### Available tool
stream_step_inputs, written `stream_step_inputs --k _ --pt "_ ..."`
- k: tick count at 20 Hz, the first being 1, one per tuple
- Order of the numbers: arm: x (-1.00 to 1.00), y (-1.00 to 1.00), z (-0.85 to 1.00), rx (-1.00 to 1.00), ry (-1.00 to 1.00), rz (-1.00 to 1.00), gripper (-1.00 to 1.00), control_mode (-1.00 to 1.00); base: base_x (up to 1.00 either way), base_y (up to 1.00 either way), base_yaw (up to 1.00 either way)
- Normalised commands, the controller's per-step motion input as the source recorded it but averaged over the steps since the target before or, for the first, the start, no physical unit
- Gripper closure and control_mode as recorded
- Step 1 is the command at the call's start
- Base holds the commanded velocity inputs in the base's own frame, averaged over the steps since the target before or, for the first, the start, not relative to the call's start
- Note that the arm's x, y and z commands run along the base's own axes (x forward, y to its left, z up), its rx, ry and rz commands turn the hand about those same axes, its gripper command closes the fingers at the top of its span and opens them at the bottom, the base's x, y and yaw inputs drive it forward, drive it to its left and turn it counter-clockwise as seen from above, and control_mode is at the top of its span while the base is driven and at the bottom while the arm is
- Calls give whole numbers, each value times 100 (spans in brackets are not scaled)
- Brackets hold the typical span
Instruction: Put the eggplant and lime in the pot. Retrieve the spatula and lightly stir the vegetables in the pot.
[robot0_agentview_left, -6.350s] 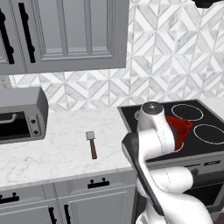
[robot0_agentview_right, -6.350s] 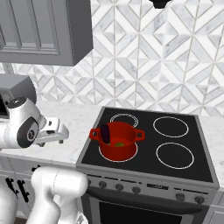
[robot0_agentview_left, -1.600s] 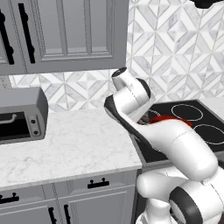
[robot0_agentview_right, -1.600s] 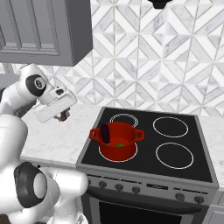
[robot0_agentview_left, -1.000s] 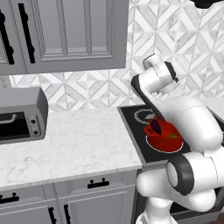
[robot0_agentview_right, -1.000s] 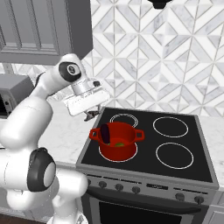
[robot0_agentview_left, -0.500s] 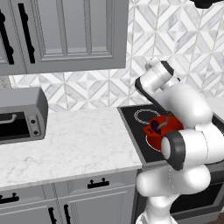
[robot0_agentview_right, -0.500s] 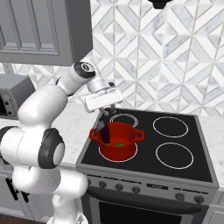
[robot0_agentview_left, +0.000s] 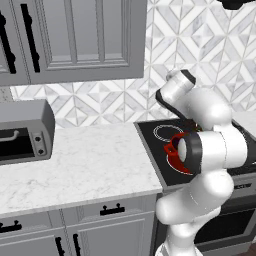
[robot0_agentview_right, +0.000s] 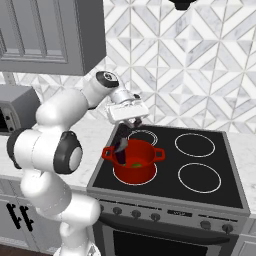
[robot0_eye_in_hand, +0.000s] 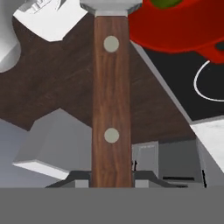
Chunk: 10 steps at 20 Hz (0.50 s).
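Gripper (robot0_agentview_right: 131, 125) clamped on the spatula (robot0_eye_in_hand: 111, 100), gripping the brown wooden handle low down; grey head end points away from the hand. Red pot (robot0_agentview_right: 134, 161) sits on the front-left burner of the stove (robot0_agentview_right: 200, 195), just below & slightly right of the hand in the right base view. Lime (robot0_agentview_right: 136, 163) visible inside; dark shape at the pot's left rim is prob the eggplant (robot0_agentview_right: 120, 154), partly hidden. Spatula's long axis slants down toward the pot mouth; head near the rim, can't tell if it's inside. Next, I'd judge: dip head in, stir gently.
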Motion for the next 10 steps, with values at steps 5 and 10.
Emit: stream_step_inputs --k 5,10 --pt "38 -1 -26 0 13 0 100 -100 0 0 0" --pt "38 0 -27 0 11 -1 100 -100 0 0 0"
